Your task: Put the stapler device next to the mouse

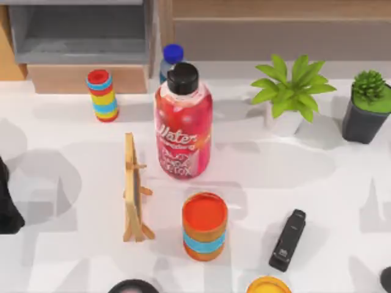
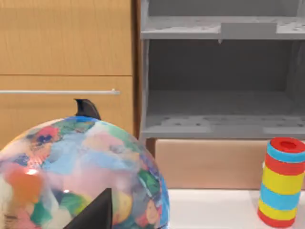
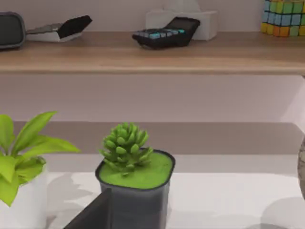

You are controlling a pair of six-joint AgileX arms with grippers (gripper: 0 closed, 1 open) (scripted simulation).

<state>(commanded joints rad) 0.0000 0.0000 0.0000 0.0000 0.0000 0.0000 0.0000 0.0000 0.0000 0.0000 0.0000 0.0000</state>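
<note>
The stapler device is a slim black bar lying flat on the white table at the front right, just right of the orange can. No gripper touches it. A dark rounded thing pokes in at the table's front edge, cut off by the frame; I cannot tell whether it is the mouse. My left arm is parked at the table's left edge. Beside it in the left wrist view stands a colourful globe. My right arm is out of the top view.
A tall red water bottle stands mid-table, with a small wooden easel to its left. A striped can and a blue-capped bottle stand behind. Two potted plants are at the back right, and a yellow lid lies at the front.
</note>
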